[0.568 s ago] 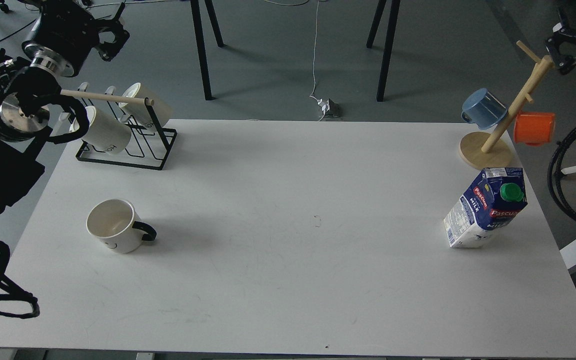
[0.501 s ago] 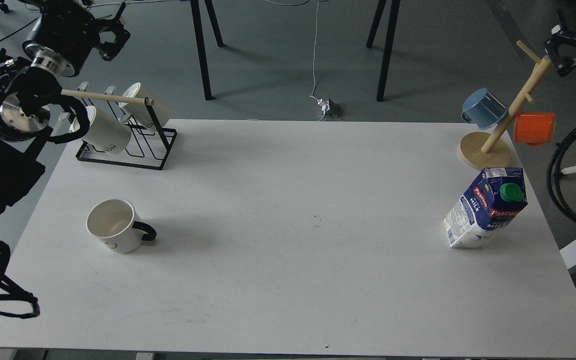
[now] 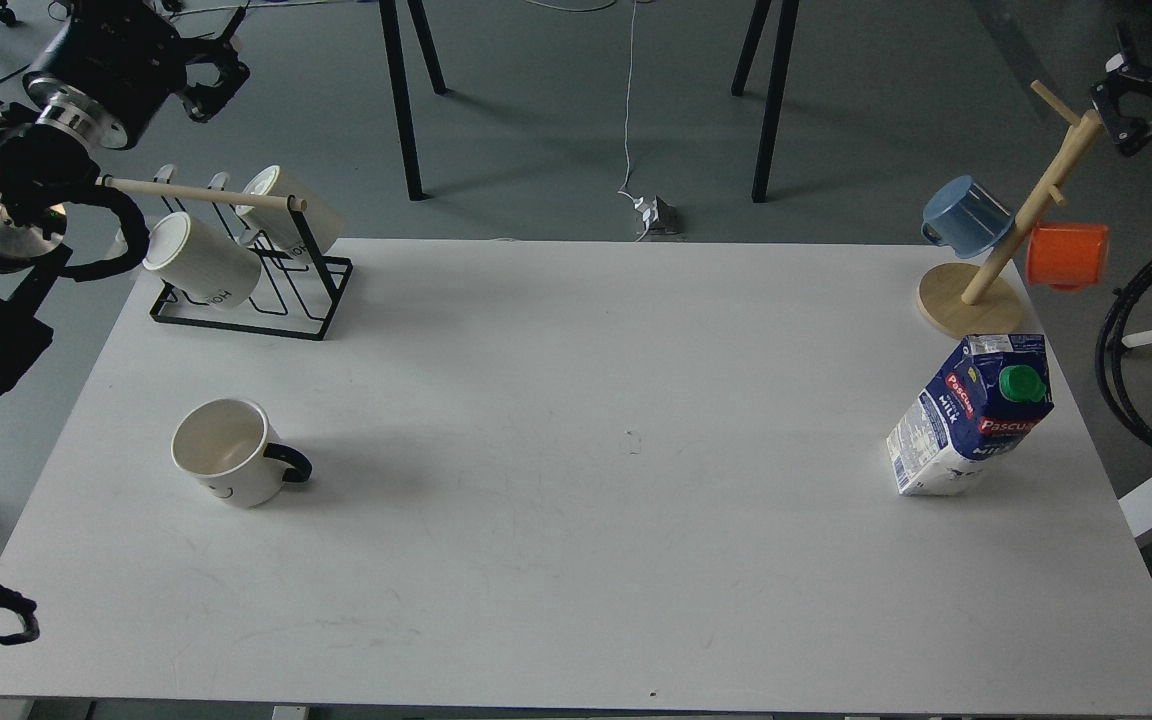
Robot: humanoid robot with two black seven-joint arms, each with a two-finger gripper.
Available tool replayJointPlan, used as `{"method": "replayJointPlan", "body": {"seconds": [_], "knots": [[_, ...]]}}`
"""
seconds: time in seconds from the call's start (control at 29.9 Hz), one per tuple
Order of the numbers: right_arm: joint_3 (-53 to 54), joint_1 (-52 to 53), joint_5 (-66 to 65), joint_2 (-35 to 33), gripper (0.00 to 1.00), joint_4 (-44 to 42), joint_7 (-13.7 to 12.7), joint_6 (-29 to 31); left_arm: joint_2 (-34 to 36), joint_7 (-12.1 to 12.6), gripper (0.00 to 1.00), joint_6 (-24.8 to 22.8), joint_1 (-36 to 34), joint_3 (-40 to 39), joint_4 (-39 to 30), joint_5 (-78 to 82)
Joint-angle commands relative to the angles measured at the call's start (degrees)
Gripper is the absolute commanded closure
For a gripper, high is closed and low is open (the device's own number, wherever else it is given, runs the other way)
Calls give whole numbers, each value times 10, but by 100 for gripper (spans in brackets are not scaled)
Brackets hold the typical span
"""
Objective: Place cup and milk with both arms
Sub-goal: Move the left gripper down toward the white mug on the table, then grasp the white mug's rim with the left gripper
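There is a single view, taken from the robot's own head, looking forward and steeply down over the white table (image 3: 576, 480), whose whole top fits in frame with only its near edge close to the bottom border. The camera stands well back and high, so everything is seen small. The left gripper (image 3: 208, 75) sits at the upper left corner, beyond the table's far left edge; the right gripper (image 3: 1126, 110) sits at the upper right border, beyond the far right corner. The grey floor (image 3: 556, 110) fills the band between the two jaws.
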Motion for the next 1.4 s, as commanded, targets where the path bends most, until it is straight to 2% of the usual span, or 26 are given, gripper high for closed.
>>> {"method": "replayJointPlan", "body": {"seconds": [0.0, 0.1, 0.2, 0.27, 0.37, 0.57, 0.74, 0.84, 1.1, 1.37], "knots": [[1, 0, 0, 0, 0, 0, 1, 0, 70, -2, 9, 0, 1, 36, -87, 67], [8, -1, -1, 0, 0, 0, 1, 0, 129, -16, 9, 0, 10, 41, -161, 160], [9, -3, -1, 0, 0, 0, 1, 0, 170, -41, 9, 0, 23, 41, -206, 265], [9, -3, -1, -1, 0, 0, 0, 0, 198, -46, 9, 0, 32, 41, -229, 349], [10, -3, -1, -1, 0, 0, 1, 0, 228, -54, 9, 0, 55, 41, -247, 464], [19, -7, -2, -2, 0, -1, 1, 0, 260, -92, 9, 0, 106, 41, -244, 627], [19, -8, -3, -1, 0, -3, 1, 0, 261, -163, 9, 7, 169, 47, -223, 774], [19, -8, -3, -1, 0, -4, 1, 0, 261, -193, 10, 58, 207, 48, -223, 872], [20, -8, -3, 0, 0, -4, 1, 0, 248, -194, 10, 161, 279, 61, -224, 1007], [20, -8, -4, -1, 0, -7, 1, 0, 230, -192, 10, 261, 278, 156, -203, 1041]]}}
